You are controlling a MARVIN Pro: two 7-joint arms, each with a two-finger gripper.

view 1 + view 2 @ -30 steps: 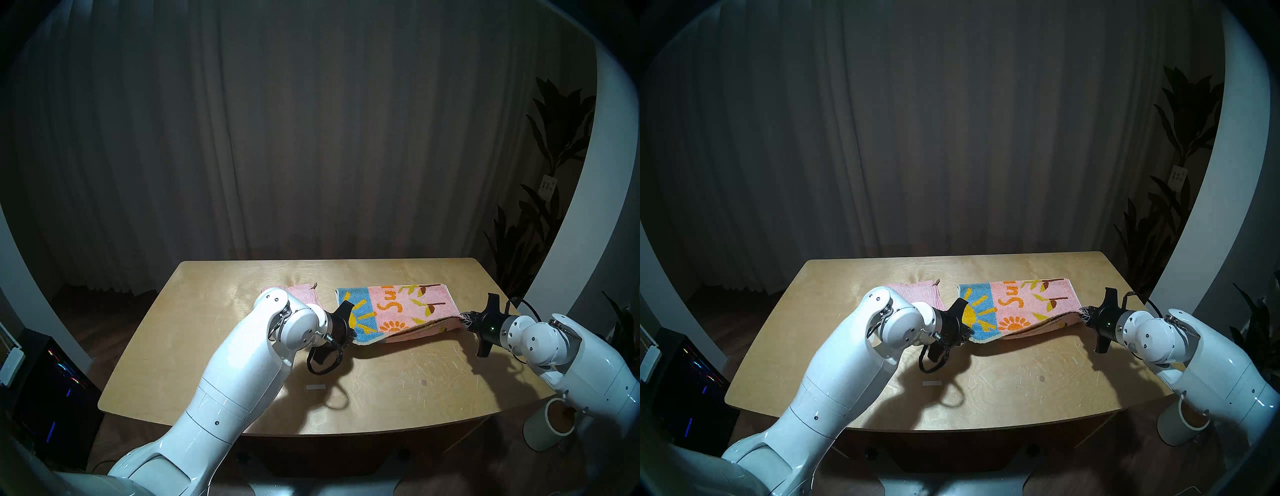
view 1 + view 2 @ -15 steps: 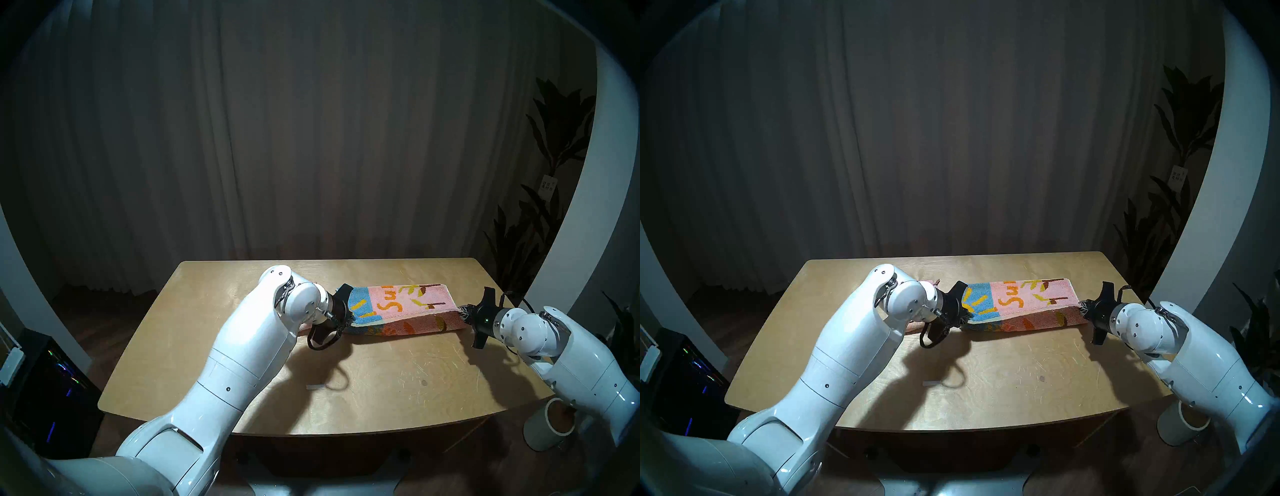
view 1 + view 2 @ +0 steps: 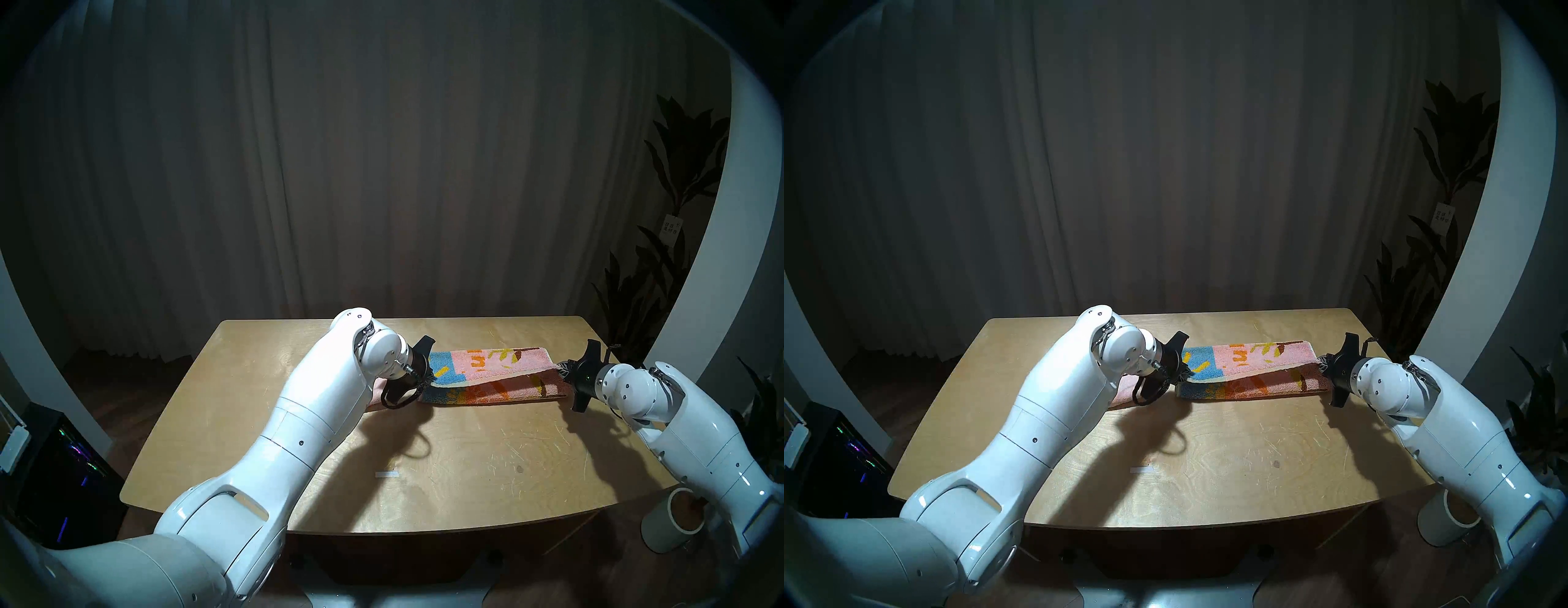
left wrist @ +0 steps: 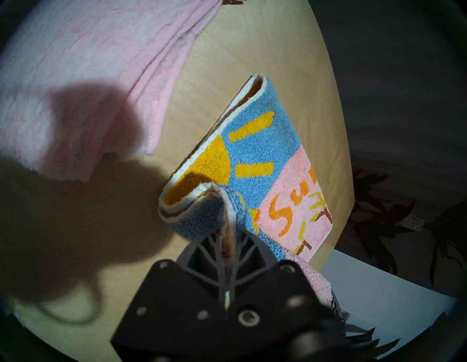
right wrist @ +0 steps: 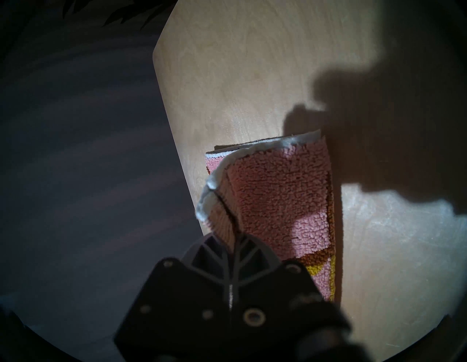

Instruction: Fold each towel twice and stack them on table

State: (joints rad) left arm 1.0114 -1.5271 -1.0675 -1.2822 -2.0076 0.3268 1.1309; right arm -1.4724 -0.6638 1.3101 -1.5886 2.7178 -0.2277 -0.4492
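Observation:
The pink-and-blue sun towel [image 3: 494,373] [image 3: 1246,369] lies across the far half of the table [image 3: 466,458], its near long edge lifted and carried over its far part. My left gripper [image 3: 430,379] [image 4: 231,227] is shut on that edge's left, blue corner. My right gripper [image 3: 562,370] [image 5: 227,225] is shut on the right, pink corner of the sun towel [image 5: 278,202]. The plain pale pink towel [image 4: 88,75] lies folded to the left, mostly hidden behind my left arm in the head views, with a strip of the pink towel [image 3: 1123,392] showing.
A small white tape strip [image 3: 387,474] lies on the near middle of the table. A white cylinder bin [image 3: 670,524] stands on the floor by the table's right front corner. A dark curtain hangs behind, plants [image 3: 662,254] at the right, a computer case [image 3: 63,479] at the left.
Both grippers have carried the sun towel's near edge up and away from me, over the far part. The underside now faces me and less of the printed top shows.

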